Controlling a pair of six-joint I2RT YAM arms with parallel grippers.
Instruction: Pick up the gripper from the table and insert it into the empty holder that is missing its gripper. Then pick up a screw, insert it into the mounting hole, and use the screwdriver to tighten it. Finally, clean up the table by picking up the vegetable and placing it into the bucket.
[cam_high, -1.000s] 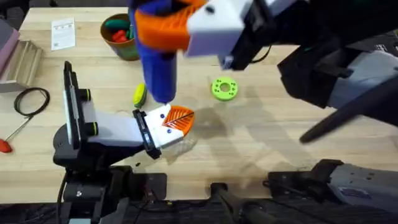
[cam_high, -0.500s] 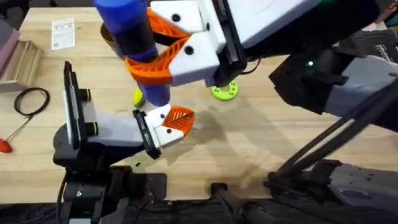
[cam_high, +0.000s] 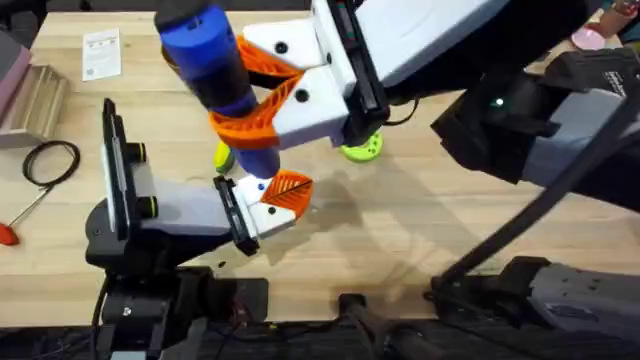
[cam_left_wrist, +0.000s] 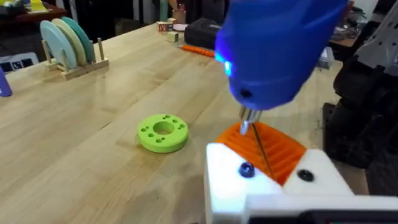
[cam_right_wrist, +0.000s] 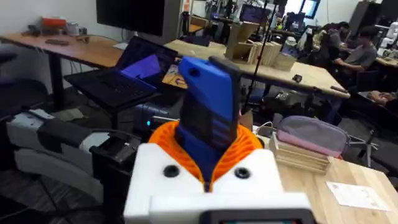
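Note:
My right gripper (cam_high: 243, 95) reaches across the table and is shut on the blue screwdriver (cam_high: 208, 58), its orange pads (cam_right_wrist: 245, 144) clamping the body (cam_right_wrist: 208, 115). The screwdriver's thin bit (cam_left_wrist: 256, 142) points down toward a dark screw (cam_left_wrist: 247, 169) in the white holder (cam_left_wrist: 273, 190) of my left gripper (cam_high: 285, 192). The orange gripper tip (cam_left_wrist: 283, 149) sits in that holder. My left gripper holds nothing, its orange tips together. A yellow-green vegetable (cam_high: 223, 156) lies on the table (cam_high: 400, 230) just behind the screwdriver tip. The bucket is hidden behind the screwdriver.
A green disc with holes (cam_high: 363, 148) (cam_left_wrist: 163, 132) lies right of the work spot. At the table's left are a black cable loop (cam_high: 50, 160), a red-handled tool (cam_high: 8, 234), a paper card (cam_high: 100, 54) and a wooden rack (cam_high: 35, 100). A plate rack (cam_left_wrist: 68, 45) stands farther off.
My right gripper swung round with the screwdriver, whose top now leans left and whose bit came down toward the left gripper's holder. The left arm stayed put.

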